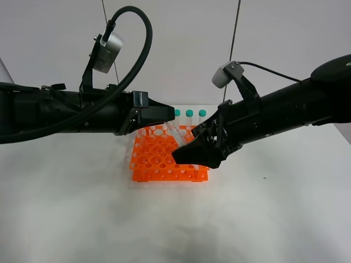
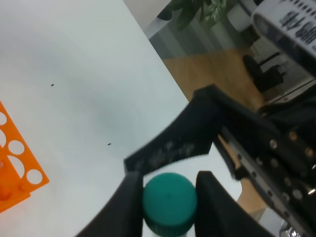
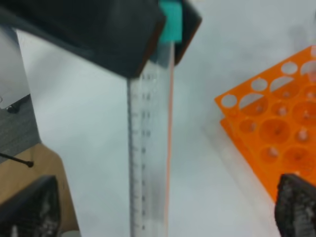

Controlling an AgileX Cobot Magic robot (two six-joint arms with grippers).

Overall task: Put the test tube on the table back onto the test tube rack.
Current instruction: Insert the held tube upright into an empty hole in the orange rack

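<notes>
Currently holding: my left fingers (image 2: 127, 205) are pinching the tube (image 1: 174, 134) by its green cap (image 2: 169, 200), above the rack (image 1: 159, 159), off the bench (image 1: 82, 219).
Tube axis: slanting, tip leaning down toward my right fingers (image 3: 34, 210).
Right side: my right fingers are standing spread around the tube's lower part, not touching.
Room: empty rack holes are lying below.

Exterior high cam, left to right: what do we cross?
left arm's camera → left claw → test tube → right arm's camera. Skipped: test tube rack and right claw, both overlap the tube.
</notes>
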